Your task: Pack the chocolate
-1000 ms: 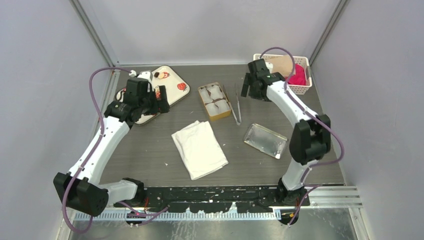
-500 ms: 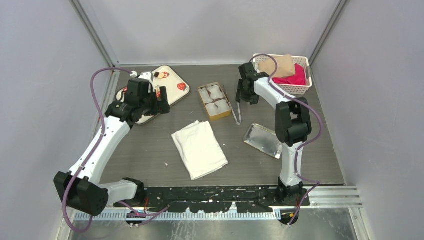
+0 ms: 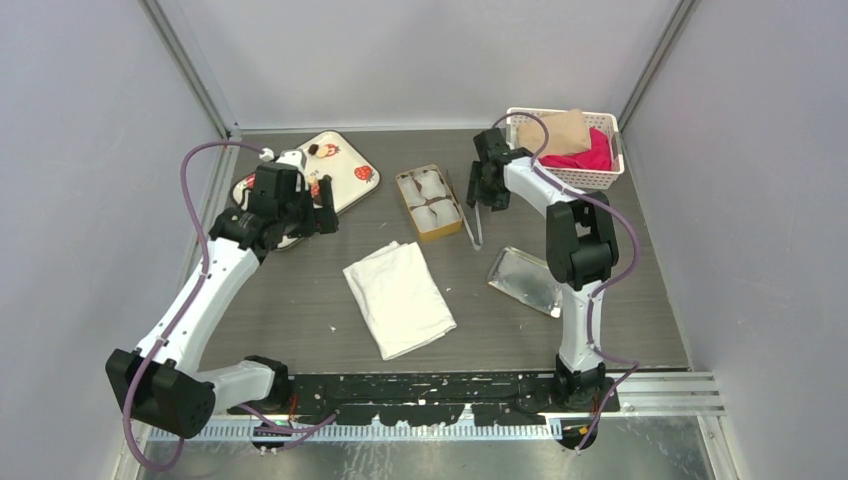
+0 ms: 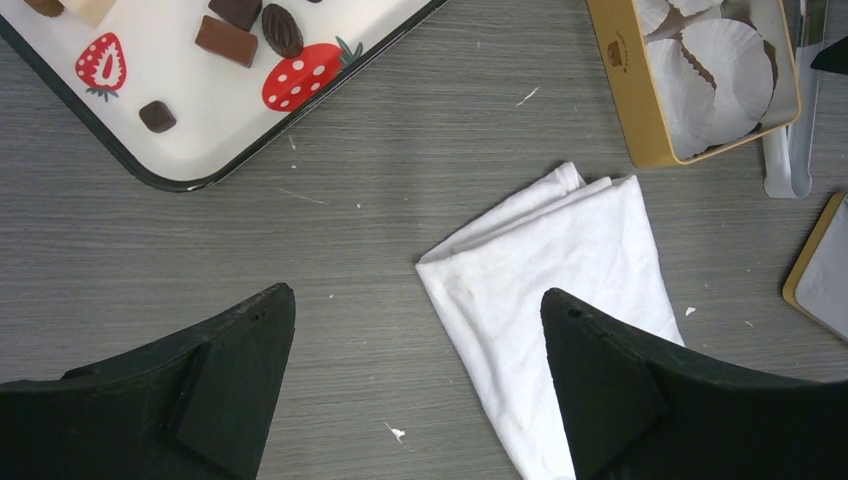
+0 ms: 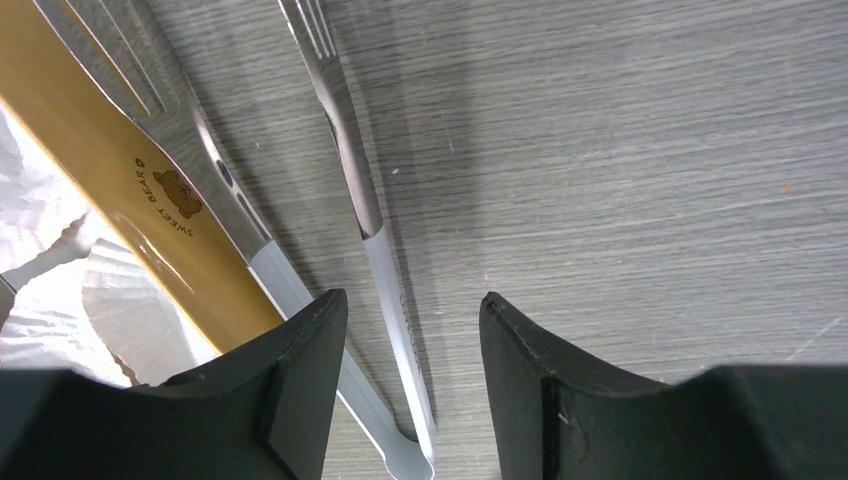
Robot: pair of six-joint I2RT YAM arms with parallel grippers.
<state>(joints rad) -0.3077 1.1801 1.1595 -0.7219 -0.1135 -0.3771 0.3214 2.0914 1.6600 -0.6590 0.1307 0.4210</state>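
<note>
The chocolate (image 4: 283, 30) lies as several small brown lumps on the white strawberry-print tray (image 4: 180, 160), which the top view shows at the back left (image 3: 345, 152). My left gripper (image 4: 417, 300) is open and empty, hovering over bare table between the tray and the white cloth (image 4: 560, 270); it also shows in the top view (image 3: 322, 208). The gold tin (image 3: 428, 202) with white paper cups (image 4: 735, 70) stands in the middle. My right gripper (image 5: 412, 300) is open, low over the metal tongs (image 5: 370, 230) near their joined end, beside the tin's wall (image 5: 120, 180).
The tin's lid (image 3: 530, 281) lies at the right front of the tongs (image 3: 474, 222). A white basket (image 3: 600, 176) with brown and pink contents stands at the back right. The folded white cloth (image 3: 398, 297) lies mid-table. Grey walls close in the sides.
My right gripper has swung left from near the basket and come down over the tongs beside the tin. My left gripper has shifted only slightly near the tray.
</note>
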